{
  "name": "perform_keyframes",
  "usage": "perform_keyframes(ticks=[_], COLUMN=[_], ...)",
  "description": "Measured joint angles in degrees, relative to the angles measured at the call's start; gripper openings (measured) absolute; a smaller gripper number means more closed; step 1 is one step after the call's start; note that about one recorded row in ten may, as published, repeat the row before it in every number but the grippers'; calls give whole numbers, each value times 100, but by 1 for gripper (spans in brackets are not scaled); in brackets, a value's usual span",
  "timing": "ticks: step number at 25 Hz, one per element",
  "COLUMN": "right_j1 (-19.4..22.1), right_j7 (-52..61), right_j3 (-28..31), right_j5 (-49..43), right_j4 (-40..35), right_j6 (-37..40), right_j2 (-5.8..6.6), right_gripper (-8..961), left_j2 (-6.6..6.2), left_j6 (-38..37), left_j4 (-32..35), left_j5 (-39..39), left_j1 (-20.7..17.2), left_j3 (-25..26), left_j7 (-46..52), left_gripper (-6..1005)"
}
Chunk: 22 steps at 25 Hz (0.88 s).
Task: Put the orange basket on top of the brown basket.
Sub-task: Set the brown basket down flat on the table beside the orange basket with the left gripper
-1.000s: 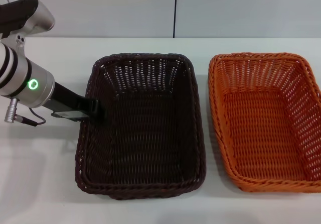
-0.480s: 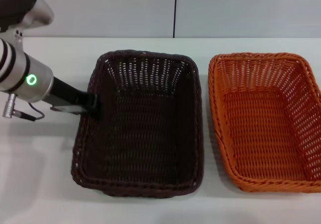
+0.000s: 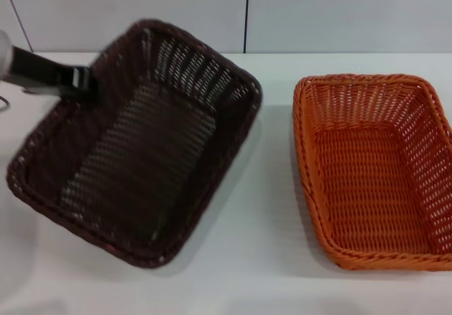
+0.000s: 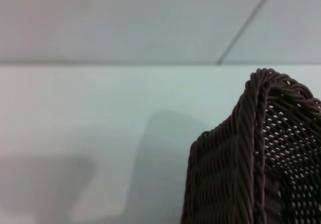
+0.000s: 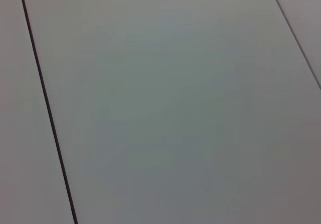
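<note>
White tabletop runs back to a pale panelled wall. On it the orange basket (image 3: 373,170) sits flat on the robot's right, untouched. The left gripper (image 3: 86,83) is clamped on the far-left rim of the brown basket (image 3: 138,142) — lifted, tilted and turned askew, probably to reposition it for stacking, though the task calls for moving the orange one. No right gripper is visible.

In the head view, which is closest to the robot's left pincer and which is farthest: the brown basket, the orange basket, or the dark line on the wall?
1. Brown basket, gripped at its left rim by the left pincer.
2. Dark wall line, behind, mid-view.
3. Orange basket, far right.
</note>
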State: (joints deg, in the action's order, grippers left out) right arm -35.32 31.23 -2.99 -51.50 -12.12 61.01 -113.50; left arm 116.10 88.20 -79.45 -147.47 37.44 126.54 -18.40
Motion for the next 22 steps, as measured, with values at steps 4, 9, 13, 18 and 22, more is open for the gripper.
perform_keyframes(ticks=[4, 9, 13, 18, 22], right_j1=[3, -17, -27, -31, -3], right_j7=[7, 11, 12, 14, 14], right_j3=[0, 9, 9, 10, 10], right_j5=[0, 0, 0, 0, 2], right_j4=[0, -7, -4, 0, 0], right_j6=[1, 6, 8, 8, 18], right_j2=[-2, -4, -5, -14, -27], right_gripper=[581, 581, 581, 581, 581], left_j2=[-234, -637, -753, -672, -539], left_j6=[148, 681, 992, 1117, 985], left_j4=[-28, 192, 547, 1475, 2286], left_j5=[45, 351, 360, 385, 348], left_j1=[86, 331, 548, 971, 1306], left_j3=[147, 220, 229, 183, 175], left_j7=[-246, -1216, -1653, -2345, -2728], left_gripper=[194, 195, 195, 195, 196])
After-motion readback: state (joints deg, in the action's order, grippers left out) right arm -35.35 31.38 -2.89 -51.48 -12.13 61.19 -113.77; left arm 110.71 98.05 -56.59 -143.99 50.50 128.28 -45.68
